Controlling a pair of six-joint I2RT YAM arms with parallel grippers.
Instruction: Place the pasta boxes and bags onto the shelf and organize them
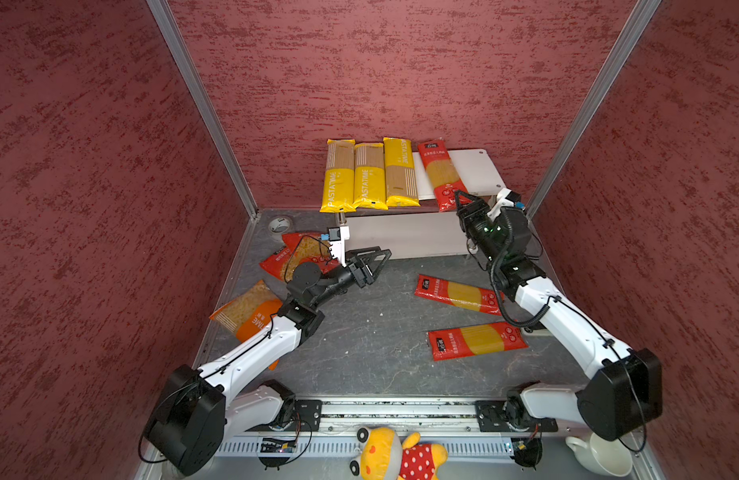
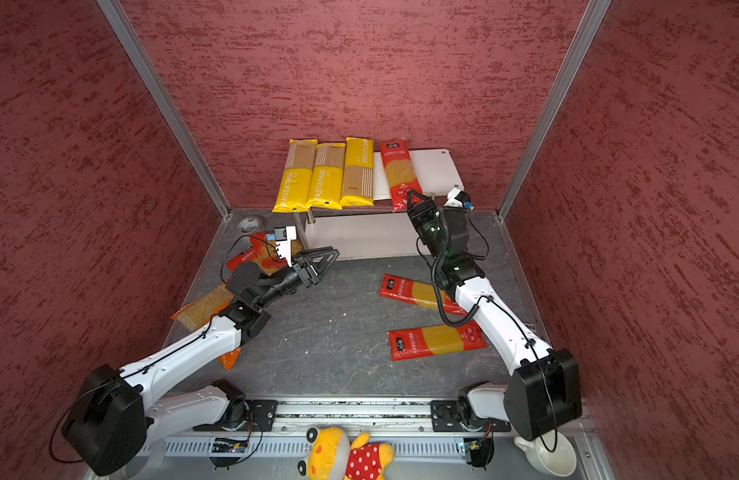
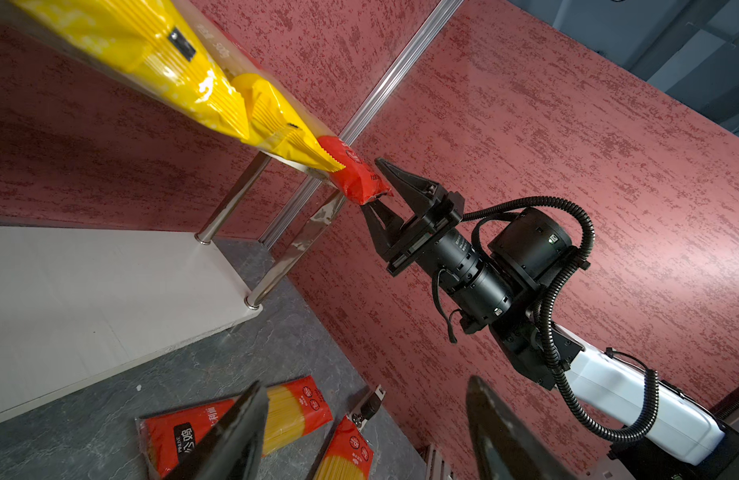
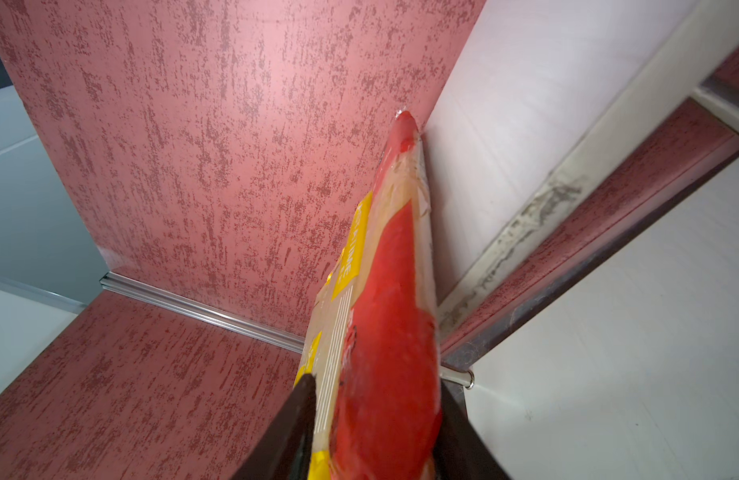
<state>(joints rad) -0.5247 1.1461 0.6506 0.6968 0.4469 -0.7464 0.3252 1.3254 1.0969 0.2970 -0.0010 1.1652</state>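
The shelf's top board (image 1: 478, 166) carries three yellow spaghetti packs (image 1: 370, 176) side by side and a red pack (image 1: 440, 174) lying slightly askew to their right. My right gripper (image 1: 459, 197) is at that red pack's near end (image 3: 359, 183). Its jaws are closing on the end, with the pack filling the space between them in the right wrist view (image 4: 378, 382). My left gripper (image 1: 384, 253) hovers open and empty before the lower board (image 1: 401, 237). Two red packs (image 1: 457, 293) (image 1: 476, 340) lie on the table. An orange bag (image 1: 247, 309) and red bags (image 1: 293, 253) lie under the left arm.
A tape roll (image 1: 280, 224) sits in the back left corner. A plush toy (image 1: 397, 455) and a white cup (image 1: 604, 455) sit beyond the front rail. Red walls close in on three sides. The right part of the top board is bare.
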